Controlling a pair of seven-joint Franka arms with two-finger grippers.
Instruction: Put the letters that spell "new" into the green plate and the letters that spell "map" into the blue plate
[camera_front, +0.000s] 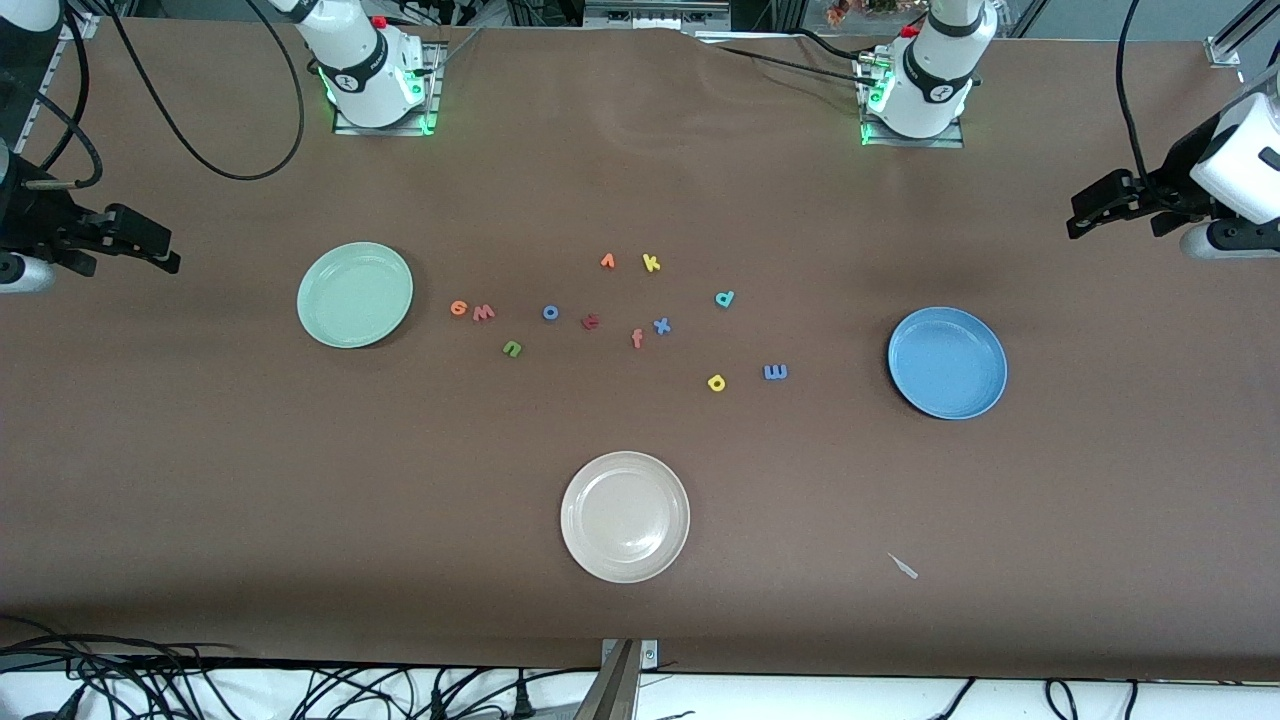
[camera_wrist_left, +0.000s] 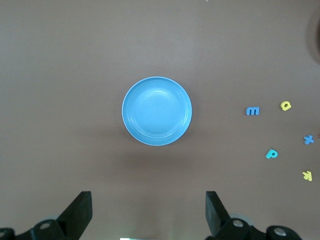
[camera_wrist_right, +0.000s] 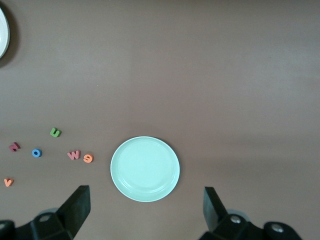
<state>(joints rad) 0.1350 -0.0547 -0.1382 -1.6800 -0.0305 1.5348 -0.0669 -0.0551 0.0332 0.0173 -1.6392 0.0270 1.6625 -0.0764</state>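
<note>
so both plates sit bare: green plate (camera_front: 355, 295) mid-frame, blue plate (camera_front: 947, 362) too (letters (camera_front: 620, 315) between); left gripper (camera_wrist_left: 149, 215) and right gripper (camera_wrist_right: 146, 214) gape wide, holding nothing.

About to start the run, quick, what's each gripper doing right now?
Left gripper: open, empty, above the blue plate's end of the table.
Right gripper: open, empty, near the green plate.

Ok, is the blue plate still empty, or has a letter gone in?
Empty. The blue plate shows only bare glaze in the left wrist view, and the m, a and p lie on the table.
</note>
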